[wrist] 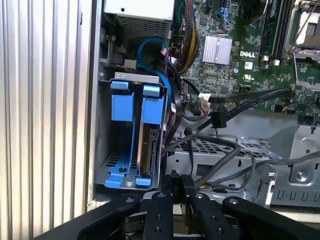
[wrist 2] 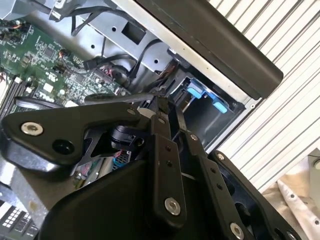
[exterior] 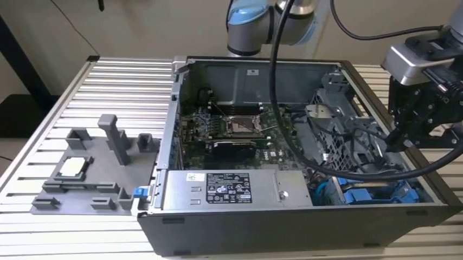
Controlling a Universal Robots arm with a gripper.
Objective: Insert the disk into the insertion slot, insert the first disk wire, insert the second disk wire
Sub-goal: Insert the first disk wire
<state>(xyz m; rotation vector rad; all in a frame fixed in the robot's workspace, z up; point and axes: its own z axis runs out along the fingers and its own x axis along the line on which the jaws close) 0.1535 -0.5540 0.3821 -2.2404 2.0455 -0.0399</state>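
Nearest me ran the dark front wall of the open computer case (exterior: 289, 225), with the grey power-supply box (exterior: 239, 189) just behind it. Beside that box, toward the exterior view's right, stood the drive cage. In the first wrist view the disk (wrist: 148, 150) sat edge-on in its blue frame, down inside the insertion slot (wrist: 103, 125). A second blue frame (wrist: 122, 107) just beside it seemed to hold nothing. To my eye the first step looked done.

The wires were another matter. A blue wire (wrist: 151, 40) looped over the top of the cage and black leads (wrist: 218, 119) trailed past it. I could not tell whether any of them was plugged into the disk, so I judged both wire steps not yet shown as finished.

The gripper (wrist: 180, 182) hung near the cage with its fingers nearly closed, and there seemed to be a black cable pinched between them. Farther back lay the green motherboard (exterior: 231, 130). Beyond it the arm's pale-blue joint (exterior: 250, 21) rose at the case's far wall.
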